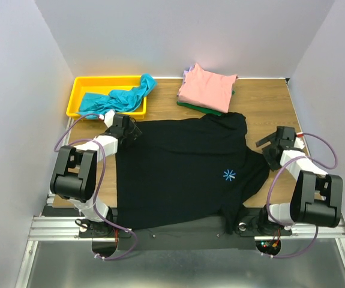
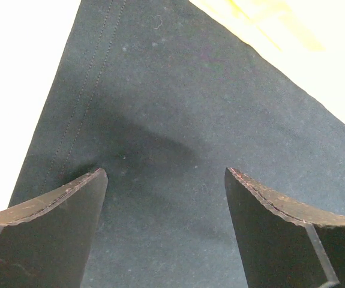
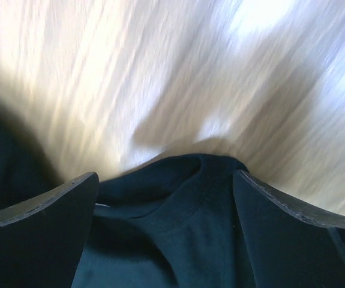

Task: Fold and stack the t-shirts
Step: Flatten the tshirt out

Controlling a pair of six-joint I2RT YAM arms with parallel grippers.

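The wooden surface (image 1: 268,102) holds everything. The biggest thing on it is the black shirt (image 1: 178,174). It lies spread out flat in the middle, between the two arms, and its small blue star (image 1: 228,175) faces up. It is not folded yet.

At the back is a neat pile. A pink shirt (image 1: 208,87) is on top, a green shirt (image 1: 199,108) peeks out under it, and a bit of purple shirt (image 1: 186,73) shows behind. A teal shirt (image 1: 118,99) lies bunched up in the yellow bin (image 1: 85,84), with one end hanging over its side.

The left gripper (image 1: 127,127) is at the shirt's far left corner. Its fingers are wide apart over the stitched edge (image 2: 91,78), holding nothing. The right gripper (image 1: 274,144) is at the right side. Its fingers are apart too, with the collar (image 3: 184,210) showing between them.

I think the black shirt's fold is just starting. Next, each gripper likely needs to go down, pinch the cloth, and lift it evenly so nothing bunches up.
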